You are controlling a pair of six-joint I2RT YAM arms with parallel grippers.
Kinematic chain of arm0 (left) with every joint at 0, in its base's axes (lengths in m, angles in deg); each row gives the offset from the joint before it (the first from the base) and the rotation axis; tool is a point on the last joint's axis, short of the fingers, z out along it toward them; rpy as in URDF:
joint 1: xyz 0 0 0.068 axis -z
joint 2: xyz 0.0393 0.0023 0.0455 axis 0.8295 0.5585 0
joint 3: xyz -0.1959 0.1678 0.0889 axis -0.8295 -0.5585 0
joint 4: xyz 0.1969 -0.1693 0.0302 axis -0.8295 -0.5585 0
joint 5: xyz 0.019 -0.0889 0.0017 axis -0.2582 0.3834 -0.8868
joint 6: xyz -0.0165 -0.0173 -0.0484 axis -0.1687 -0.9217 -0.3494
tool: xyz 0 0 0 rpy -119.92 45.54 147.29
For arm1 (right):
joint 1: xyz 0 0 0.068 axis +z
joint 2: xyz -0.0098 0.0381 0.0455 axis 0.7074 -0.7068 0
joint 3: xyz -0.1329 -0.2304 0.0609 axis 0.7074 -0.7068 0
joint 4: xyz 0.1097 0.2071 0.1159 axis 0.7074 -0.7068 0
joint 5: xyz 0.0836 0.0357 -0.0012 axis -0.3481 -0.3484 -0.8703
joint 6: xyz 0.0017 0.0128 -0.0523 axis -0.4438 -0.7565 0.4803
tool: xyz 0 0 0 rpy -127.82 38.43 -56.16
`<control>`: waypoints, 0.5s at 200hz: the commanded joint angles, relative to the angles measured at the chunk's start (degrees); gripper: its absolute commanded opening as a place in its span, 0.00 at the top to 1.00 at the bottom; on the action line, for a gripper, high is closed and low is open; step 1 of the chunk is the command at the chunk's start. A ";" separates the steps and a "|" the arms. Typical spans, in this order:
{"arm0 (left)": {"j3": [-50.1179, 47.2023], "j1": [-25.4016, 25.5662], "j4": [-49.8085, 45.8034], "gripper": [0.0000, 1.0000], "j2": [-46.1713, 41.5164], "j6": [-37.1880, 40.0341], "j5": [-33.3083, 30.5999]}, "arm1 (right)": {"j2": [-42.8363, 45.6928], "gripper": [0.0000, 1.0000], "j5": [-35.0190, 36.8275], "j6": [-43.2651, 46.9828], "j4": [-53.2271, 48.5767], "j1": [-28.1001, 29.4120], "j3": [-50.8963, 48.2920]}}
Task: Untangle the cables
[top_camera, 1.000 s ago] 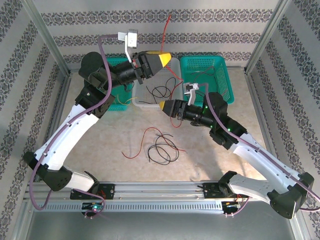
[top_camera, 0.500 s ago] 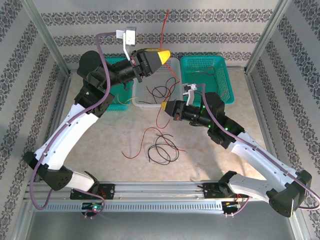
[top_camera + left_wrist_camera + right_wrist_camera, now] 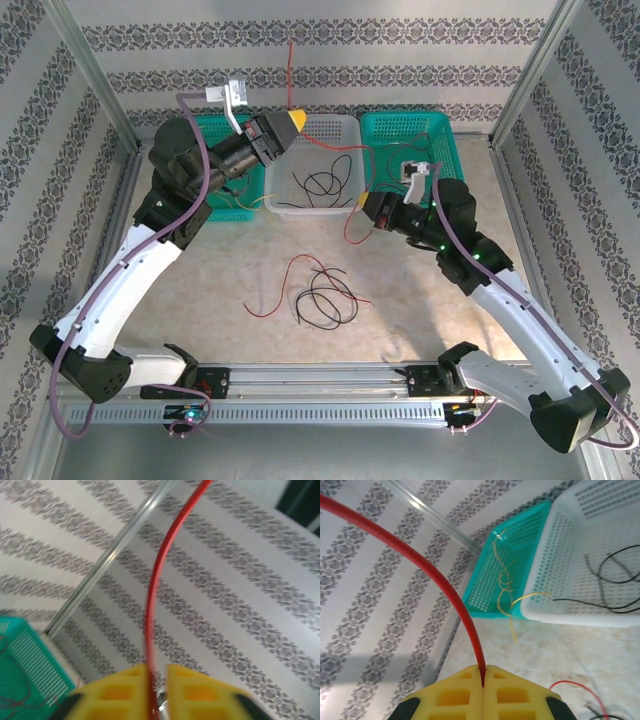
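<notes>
A red cable [image 3: 290, 65] stands up from my left gripper [image 3: 291, 121], crosses the white basket [image 3: 300, 211] and runs through my right gripper [image 3: 358, 203]. In the left wrist view the yellow fingers [image 3: 120, 690] of the left gripper [image 3: 157, 669] stand slightly apart, and the red cable [image 3: 155, 580] runs through the gap along the left finger. In the right wrist view the right gripper [image 3: 483, 670] is shut on the red cable [image 3: 435, 575]. A tangle of red and black cables [image 3: 320, 295] lies on the table between the arms.
Black cables [image 3: 325, 183] lie in the white basket [image 3: 580, 617]. A yellow cable [image 3: 506, 587] hangs out of the left teal basket [image 3: 490, 587]. The right teal basket [image 3: 445, 170] stands beside the right arm. Metal frame posts [image 3: 90, 70] and patterned walls enclose the table.
My left gripper swung left and its jaws parted a little. My right gripper closed on the red cable and pulled back to the right.
</notes>
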 commanded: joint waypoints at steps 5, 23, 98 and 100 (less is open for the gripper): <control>-5.98 -0.67 -4.81 0.40 -2.91 -0.43 -4.26 | -0.04 1.00 2.17 4.49 -5.84 -2.44 5.15; -8.93 -0.66 -8.76 0.25 -5.17 1.63 -7.50 | -1.58 1.00 3.85 6.52 -9.67 -4.79 9.37; -18.03 -0.76 -32.80 0.18 -11.21 9.96 -21.15 | -20.40 1.00 0.75 6.68 -19.56 -19.25 30.69; -18.41 -0.72 -32.97 0.18 -11.23 9.96 -21.02 | -21.11 1.00 0.68 6.58 -19.61 -19.64 31.21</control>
